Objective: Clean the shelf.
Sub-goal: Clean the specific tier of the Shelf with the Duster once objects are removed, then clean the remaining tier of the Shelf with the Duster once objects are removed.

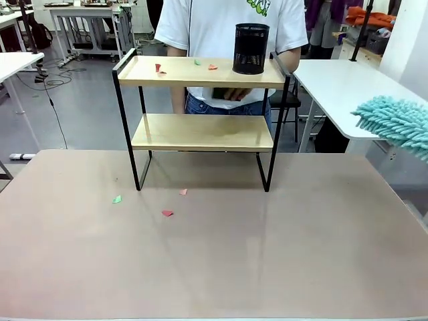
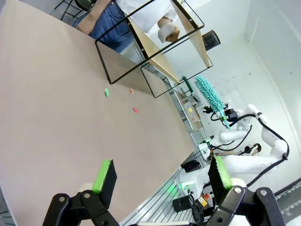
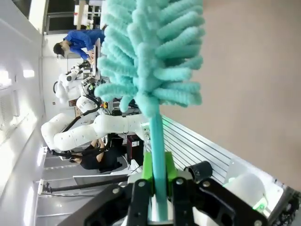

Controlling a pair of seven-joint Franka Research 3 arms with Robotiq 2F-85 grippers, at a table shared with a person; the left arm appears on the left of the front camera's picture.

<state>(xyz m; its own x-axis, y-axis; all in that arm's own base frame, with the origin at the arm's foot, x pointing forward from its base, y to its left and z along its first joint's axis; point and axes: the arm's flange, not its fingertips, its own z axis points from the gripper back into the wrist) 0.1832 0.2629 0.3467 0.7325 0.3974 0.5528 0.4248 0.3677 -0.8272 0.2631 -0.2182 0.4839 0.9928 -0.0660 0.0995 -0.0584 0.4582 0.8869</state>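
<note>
Toward the far edge of the brown table (image 1: 214, 267), the shelf (image 1: 200, 132) stands upright on its four thin black legs, its two light wooden boards one above the other and its long side facing the front camera. On the top board a black mesh cup (image 1: 251, 48) sits near the right end, and three small paper pieces lie to its left: a red scrap (image 1: 159, 68), a green scrap (image 1: 197, 62) and an orange scrap (image 1: 212, 67), all apart from one another. A person (image 1: 221, 27) in a white T-shirt and jeans stands just behind the shelf, one hand (image 1: 231, 93) showing through the frame just below the top board. On the table in front of the shelf's left legs lie three more pieces: a green bit (image 1: 117, 198), a pink bit (image 1: 182, 192) and a red bit (image 1: 167, 213). At the right edge of the front view a fluffy turquoise duster (image 1: 394, 124) hangs in the air beside a white side table (image 1: 341, 87), well apart from the shelf. In the right wrist view, the right gripper (image 3: 159, 172) is clamped tight on the duster's thin handle. In the left wrist view, the left gripper (image 2: 162, 174) hovers above the near part of the table, its jaws spread wide with nothing between the green pads
</note>
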